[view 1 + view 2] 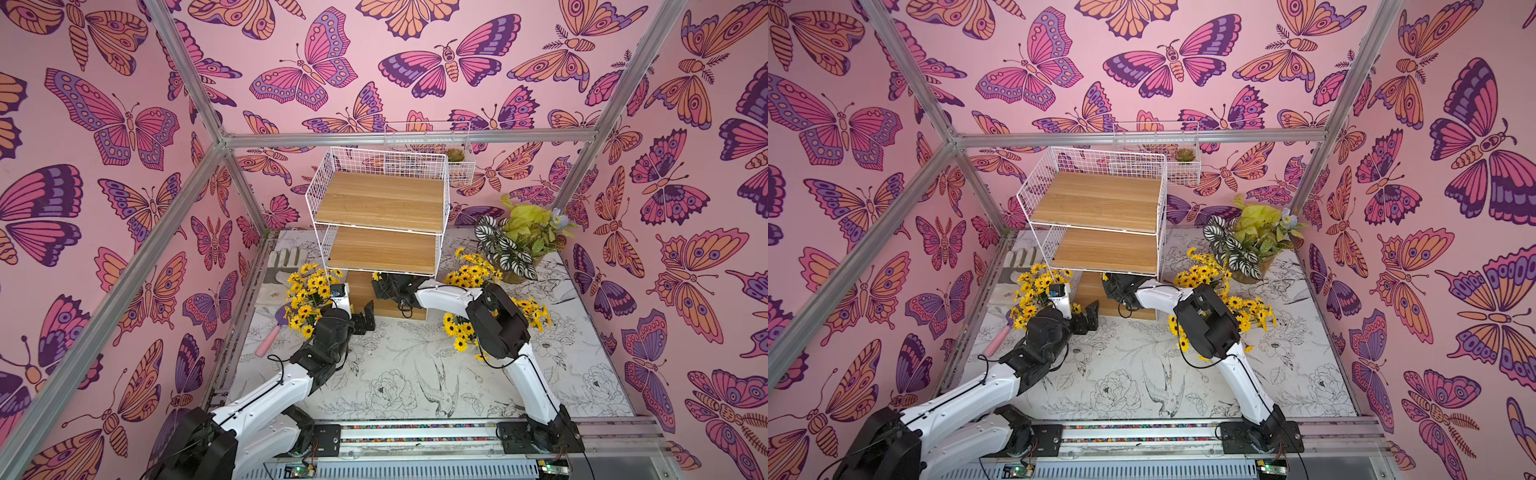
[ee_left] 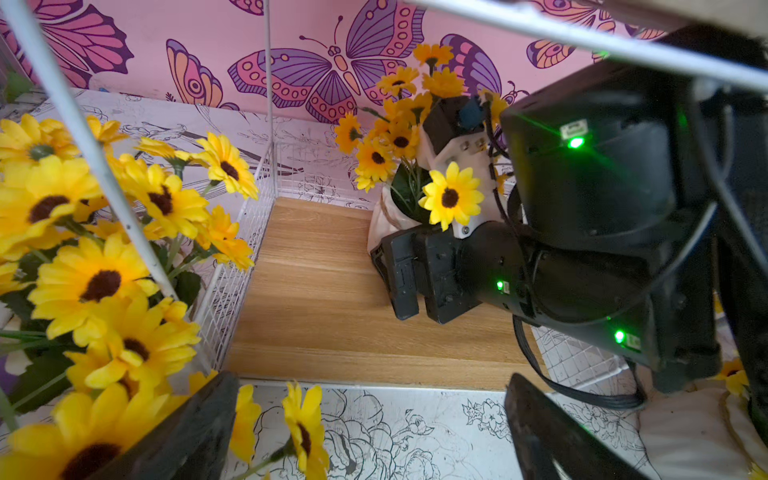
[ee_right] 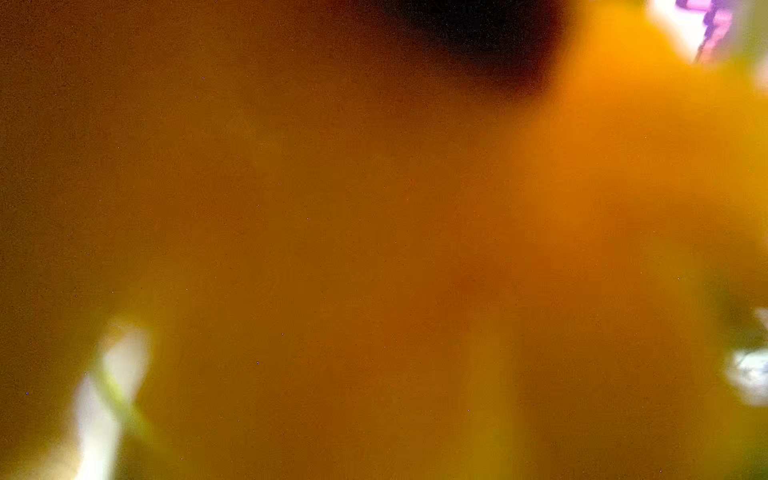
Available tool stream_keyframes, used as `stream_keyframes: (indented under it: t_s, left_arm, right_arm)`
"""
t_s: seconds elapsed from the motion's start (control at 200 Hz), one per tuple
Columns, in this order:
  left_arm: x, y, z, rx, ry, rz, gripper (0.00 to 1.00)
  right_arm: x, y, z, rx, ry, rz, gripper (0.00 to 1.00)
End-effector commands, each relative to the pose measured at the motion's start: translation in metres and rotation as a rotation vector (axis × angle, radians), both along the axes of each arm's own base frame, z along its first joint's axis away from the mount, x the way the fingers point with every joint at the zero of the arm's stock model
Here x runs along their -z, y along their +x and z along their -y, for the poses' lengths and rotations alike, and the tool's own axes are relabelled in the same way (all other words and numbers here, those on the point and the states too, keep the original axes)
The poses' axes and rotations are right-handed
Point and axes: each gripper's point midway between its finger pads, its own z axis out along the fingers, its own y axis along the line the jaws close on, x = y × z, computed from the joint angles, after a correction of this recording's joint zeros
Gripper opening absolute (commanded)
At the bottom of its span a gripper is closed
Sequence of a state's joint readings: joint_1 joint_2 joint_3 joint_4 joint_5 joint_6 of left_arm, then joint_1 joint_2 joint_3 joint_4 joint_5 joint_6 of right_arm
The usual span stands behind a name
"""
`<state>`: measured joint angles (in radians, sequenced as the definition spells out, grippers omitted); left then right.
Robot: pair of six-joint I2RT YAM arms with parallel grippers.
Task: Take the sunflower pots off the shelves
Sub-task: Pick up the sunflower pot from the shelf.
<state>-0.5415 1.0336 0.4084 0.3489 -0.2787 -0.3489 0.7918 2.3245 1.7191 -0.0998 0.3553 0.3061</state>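
Last pickup: right gripper point(image 2: 415, 299), jaws closed on the final white ribbed sunflower pot point(image 2: 384, 220) on the white-wire, wood-board shelves point(image 1: 380, 203); left gripper point(image 1: 366, 319) spread, idle; next, withdraw low.

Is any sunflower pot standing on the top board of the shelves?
No, in both top views the top board of the shelves shows bare wood with nothing on it.
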Motion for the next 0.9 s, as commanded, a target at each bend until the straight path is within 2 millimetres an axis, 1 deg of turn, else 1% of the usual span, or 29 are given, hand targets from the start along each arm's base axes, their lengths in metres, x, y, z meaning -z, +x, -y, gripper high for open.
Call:
stream_keyframes:
  t_s: [0.0,0.08,0.12,0.155,0.22,0.29,0.365,0.426,0.441,0.451,0.541,0.721,0.896]
  left_arm:
    - [-0.019,0.008,0.005,0.018,-0.027,0.045,1.0]
    - [-0.019,0.01,0.007,0.026,-0.027,0.041,1.0]
    - [-0.019,0.01,0.007,0.03,-0.023,0.037,1.0]
    - [-0.019,0.01,0.007,0.031,-0.02,0.035,1.0]
    - [-0.016,0.011,0.007,0.035,-0.019,0.024,1.0]
    - [-0.014,0.012,0.009,0.04,-0.017,0.015,1.0]
    - [-0.014,0.015,0.009,0.039,-0.012,0.012,1.0]
    - [-0.016,0.017,0.01,0.037,-0.008,0.013,1.0]
    - [-0.016,0.017,0.009,0.036,-0.006,0.013,1.0]
    - [-0.016,0.018,0.009,0.036,-0.006,0.012,1.0]
    - [-0.017,0.017,0.007,0.022,-0.016,0.01,1.0]
    - [-0.022,0.009,0.0,0.011,-0.013,0.008,1.0]
    - [-0.038,-0.004,-0.009,0.009,0.008,0.028,0.99]
  right_arm:
    - [0.058,-0.029,0.023,0.03,-0.022,-0.229,0.45]
    - [0.064,-0.034,0.014,0.068,0.059,-0.165,0.45]
    - [0.063,-0.036,0.007,0.068,0.105,-0.124,0.45]
    - [0.058,-0.036,0.004,0.078,0.125,-0.09,0.45]
    - [0.054,-0.038,-0.003,0.078,0.126,-0.04,0.46]
    - [0.055,-0.04,-0.004,0.091,0.103,-0.04,0.46]
    - [0.061,-0.042,-0.002,0.108,0.106,-0.054,0.46]
    - [0.074,-0.046,-0.001,0.116,0.121,-0.069,0.46]
    - [0.075,-0.046,-0.002,0.114,0.128,-0.065,0.43]
    - [0.075,-0.047,-0.004,0.103,0.133,-0.059,0.43]
    - [0.065,-0.051,-0.01,0.08,0.131,0.013,0.45]
    - [0.069,-0.064,-0.015,0.062,0.105,0.021,0.45]
    - [0.057,-0.079,-0.022,0.018,0.094,0.058,0.44]
